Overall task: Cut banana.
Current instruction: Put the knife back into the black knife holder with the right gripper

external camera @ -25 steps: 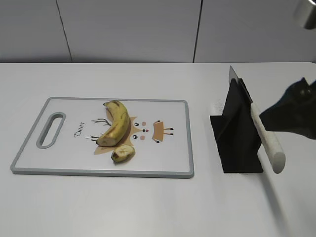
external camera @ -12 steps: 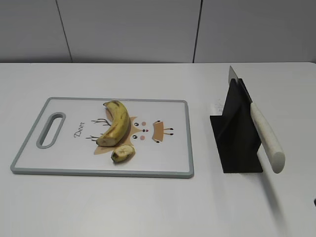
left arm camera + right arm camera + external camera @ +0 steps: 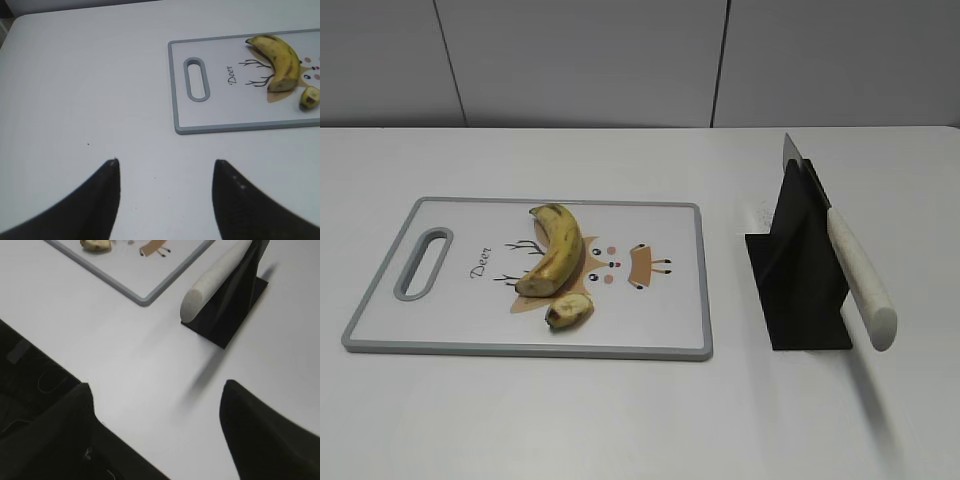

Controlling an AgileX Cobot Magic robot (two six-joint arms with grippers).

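A yellow banana [image 3: 555, 251] lies on the white cutting board [image 3: 660, 320], with a small cut-off piece [image 3: 569, 311] just in front of it. Both also show in the left wrist view, the banana [image 3: 279, 59] and the piece [image 3: 309, 97]. A knife with a white handle [image 3: 860, 280] rests in a black stand [image 3: 800, 270] right of the board. My left gripper [image 3: 165, 167] is open and empty over bare table left of the board. My right gripper [image 3: 157, 390] is open and empty near the table's front edge, in front of the knife handle [image 3: 212, 277]. Neither gripper shows in the exterior view.
The board has a grey rim and a handle slot [image 3: 423, 262] at its left end. The white table's front edge [image 3: 60, 370] runs under my right gripper, with dark floor below it. A grey panelled wall stands behind the table.
The right arm was beside the knife handle at the right edge of the exterior view a second ago; it has since left that view. The banana, the piece and the knife have not moved.
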